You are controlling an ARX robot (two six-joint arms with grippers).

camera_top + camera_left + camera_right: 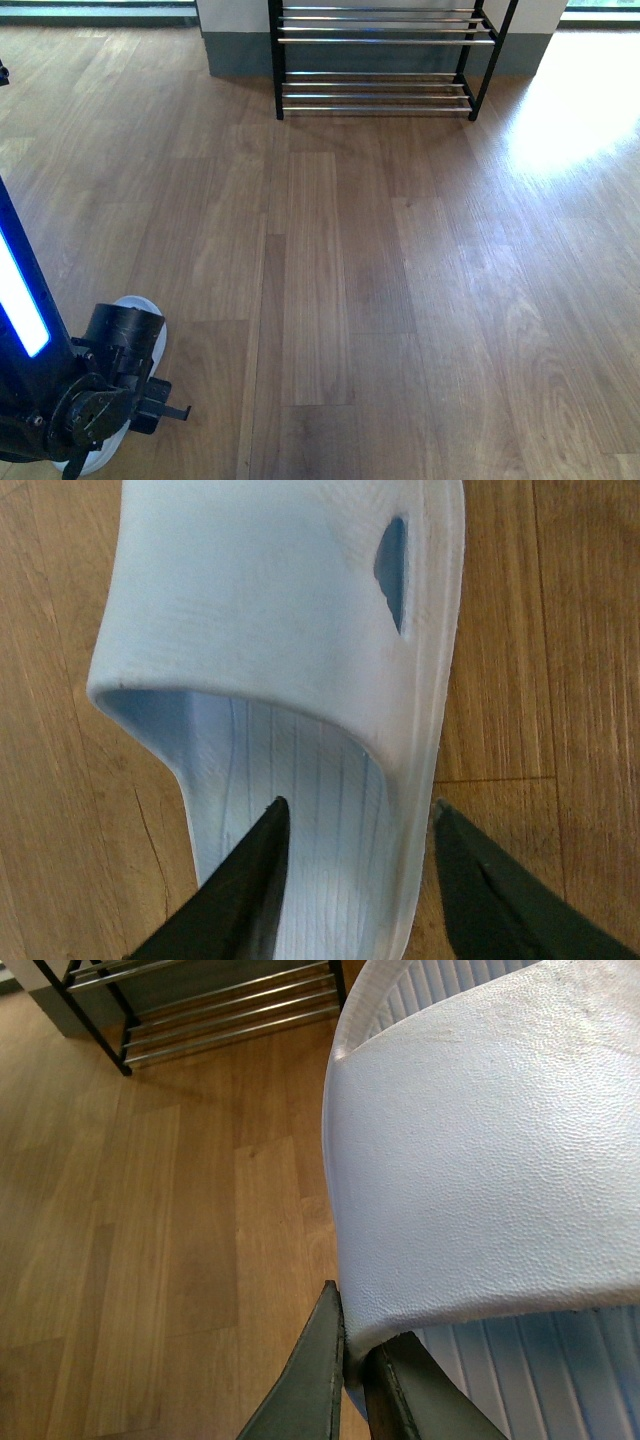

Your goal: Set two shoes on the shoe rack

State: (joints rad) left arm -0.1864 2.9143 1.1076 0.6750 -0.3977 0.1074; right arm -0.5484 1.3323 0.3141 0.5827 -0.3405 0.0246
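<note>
A pale blue slide (pixel 270 610) lies on the wooden floor under my left gripper (pixel 358 815), which is open. One finger hangs over the footbed and the other over the floor outside the slide's side wall. In the front view this slide (pixel 143 308) shows at the lower left, partly hidden by the left arm. My right gripper (pixel 352 1320) is shut on the strap edge of a second pale blue slide (pixel 480 1180), held above the floor. The shoe rack (pixel 380 60), black frames with chrome rods, stands at the far middle and also shows in the right wrist view (pixel 230 1010). Nothing rests on the rods in view.
Wooden plank floor (pixel 340 260) stretches from the robot to the rack. A grey wall base (pixel 235 55) runs behind the rack. Sunlight glare (pixel 570 130) falls on the floor at the far right. The right arm is outside the front view.
</note>
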